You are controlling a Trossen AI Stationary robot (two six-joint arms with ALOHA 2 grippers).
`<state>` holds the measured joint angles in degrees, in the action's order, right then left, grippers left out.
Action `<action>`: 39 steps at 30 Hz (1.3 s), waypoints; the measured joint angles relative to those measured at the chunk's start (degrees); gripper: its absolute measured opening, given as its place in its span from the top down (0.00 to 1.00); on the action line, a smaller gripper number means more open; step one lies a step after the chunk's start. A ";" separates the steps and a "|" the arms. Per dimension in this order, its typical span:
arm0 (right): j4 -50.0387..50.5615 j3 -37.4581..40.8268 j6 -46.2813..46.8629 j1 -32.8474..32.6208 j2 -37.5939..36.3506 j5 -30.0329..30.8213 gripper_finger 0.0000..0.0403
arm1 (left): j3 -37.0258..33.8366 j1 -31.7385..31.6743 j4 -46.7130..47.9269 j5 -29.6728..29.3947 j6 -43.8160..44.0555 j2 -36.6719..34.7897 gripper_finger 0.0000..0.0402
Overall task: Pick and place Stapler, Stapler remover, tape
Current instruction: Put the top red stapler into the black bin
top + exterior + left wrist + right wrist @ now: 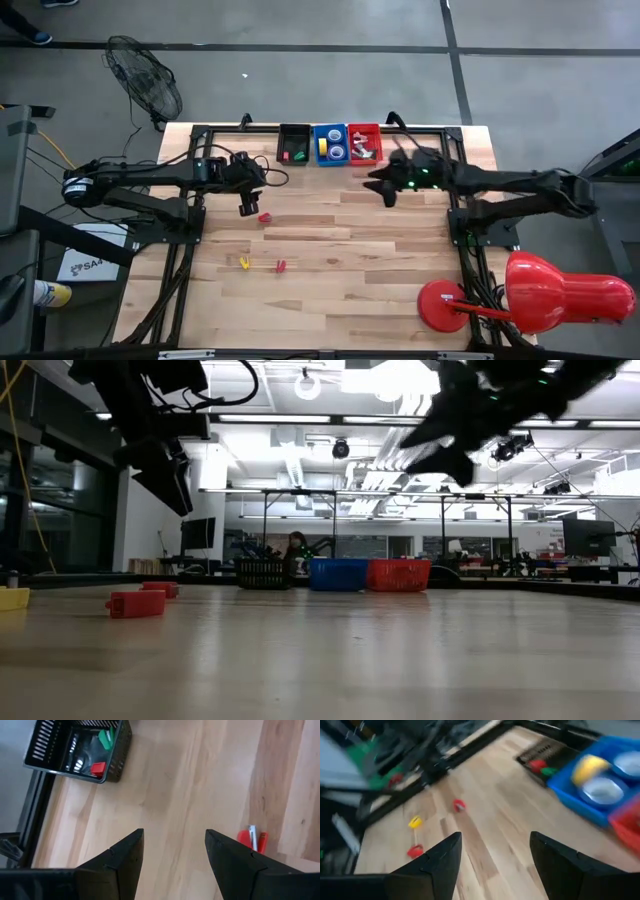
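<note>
Jaws of both grippers released, nothing held. Left gripper (247, 205) hangs just beside red item (264, 216); should centre overhead, descend straight, then clench.

Red desk lamp (545, 292) on table's (330, 265) near-right corner; black fan (146, 88) on floor beyond far-left corner.

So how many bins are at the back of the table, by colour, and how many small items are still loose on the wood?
Black bin: 1
Blue bin: 1
Red bin: 1
Loose red items: 2
Loose yellow item: 1
Total: 3 bins, 3 loose items, 6 things
</note>
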<state>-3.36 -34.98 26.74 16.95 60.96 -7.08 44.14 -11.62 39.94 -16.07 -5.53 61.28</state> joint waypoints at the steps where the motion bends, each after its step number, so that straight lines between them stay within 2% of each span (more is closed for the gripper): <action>1: -0.39 2.17 1.95 0.01 -2.25 0.62 0.44 | 0.00 -0.01 0.00 0.33 0.03 0.00 0.49; 7: -6.77 14.08 10.28 -0.61 -14.98 1.99 0.44 | 0.00 0.00 0.09 0.54 -0.64 0.00 0.49; 9: -7.28 17.20 12.22 -0.28 -17.91 3.71 0.44 | 0.00 0.00 0.20 0.52 -1.46 0.00 0.49; 11: -7.31 19.97 19.12 -0.01 -20.68 3.86 0.44 | 0.00 0.00 0.28 0.52 -1.90 0.00 0.49; 13: -10.66 22.64 21.22 -0.38 -23.03 3.97 0.44 | 0.00 0.00 0.26 0.49 -2.38 0.00 0.49; 19: -32.15 31.65 9.92 -3.70 -26.92 3.36 0.44 | 0.04 0.00 0.20 0.47 -3.26 0.00 0.49; 21: -35.90 34.06 8.18 -4.38 -27.11 3.69 0.44 | 0.04 0.00 0.17 0.47 -3.60 0.00 0.49; 28: -34.96 34.42 0.30 -6.46 -27.37 -0.42 0.44 | 0.04 -0.01 0.11 0.45 -4.95 0.00 0.49; 31: -34.31 34.42 -1.65 -6.37 -28.93 -0.30 0.44 | 0.04 -0.01 0.11 0.41 -6.11 0.00 0.49; 39: -26.71 34.42 -4.21 -5.62 -37.48 -0.53 0.44 | 0.04 0.00 0.04 0.36 -7.75 0.00 0.49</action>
<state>-30.08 -0.56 22.53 11.33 23.48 -7.62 44.18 -11.62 39.99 -15.70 -13.28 61.28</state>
